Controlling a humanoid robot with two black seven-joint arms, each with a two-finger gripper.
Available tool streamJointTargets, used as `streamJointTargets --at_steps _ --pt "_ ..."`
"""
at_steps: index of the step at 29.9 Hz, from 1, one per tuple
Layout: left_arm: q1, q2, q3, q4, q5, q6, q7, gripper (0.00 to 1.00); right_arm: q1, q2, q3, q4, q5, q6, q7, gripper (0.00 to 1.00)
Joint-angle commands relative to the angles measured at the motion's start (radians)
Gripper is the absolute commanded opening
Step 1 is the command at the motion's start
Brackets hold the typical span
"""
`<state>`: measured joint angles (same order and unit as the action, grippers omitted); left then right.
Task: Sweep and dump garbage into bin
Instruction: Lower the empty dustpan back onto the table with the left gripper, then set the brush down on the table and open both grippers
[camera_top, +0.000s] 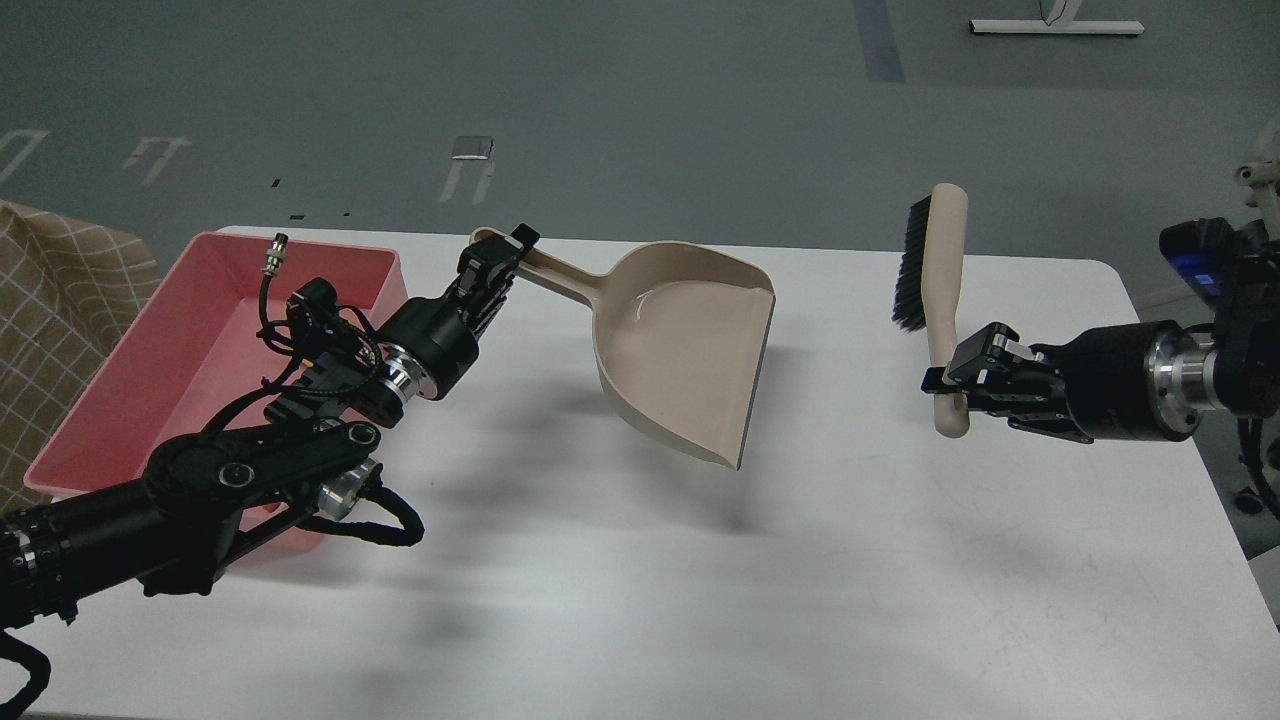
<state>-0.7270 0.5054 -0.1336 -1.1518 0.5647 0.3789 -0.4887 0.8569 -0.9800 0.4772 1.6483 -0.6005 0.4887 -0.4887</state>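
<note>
Holding the beige dustpan (690, 350) by its handle tip in the left end effector (497, 268), fingers closed on that handle, pan lifted above the white tabletop (640, 600) and tilted with its open mouth turned toward the right. Gripping the hand brush (942, 300) low on its handle with the right end effector (952, 385), fingers clamped around it, brush upright in the air, black bristles at the top pointing left. Seeing nothing inside the pan: smooth, bare interior. Finding no garbage anywhere on the visible tabletop either, neither yellow chunk nor bread-like slice. Noting the pink bin (120, 400) at the left edge of the tabletop, partly hidden by the left arm; visible floor looks bare, the rest covered, so contents cannot be told. Judging from the bare pan and raised tools: sweeping and dumping probably done, scraps likely in the hidden part of the bin. Remaining, most likely: setting both tools down.
</note>
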Motion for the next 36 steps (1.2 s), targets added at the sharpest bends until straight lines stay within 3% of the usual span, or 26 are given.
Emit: streamJointTargets --at_steps 1,36 --pt "0.003 -0.001 0.029 0.004 0.0 0.026 0.0 0.0 -0.032 -0.003 -0.005 -0.001 -0.041 0.0 0.0 0.0" --pt "0.052 -0.108 0.046 0.113 -0.008 0.051 0.0 0.0 -0.076 0.032 -0.089 -0.079 -0.054 0.0 0.0 0.0"
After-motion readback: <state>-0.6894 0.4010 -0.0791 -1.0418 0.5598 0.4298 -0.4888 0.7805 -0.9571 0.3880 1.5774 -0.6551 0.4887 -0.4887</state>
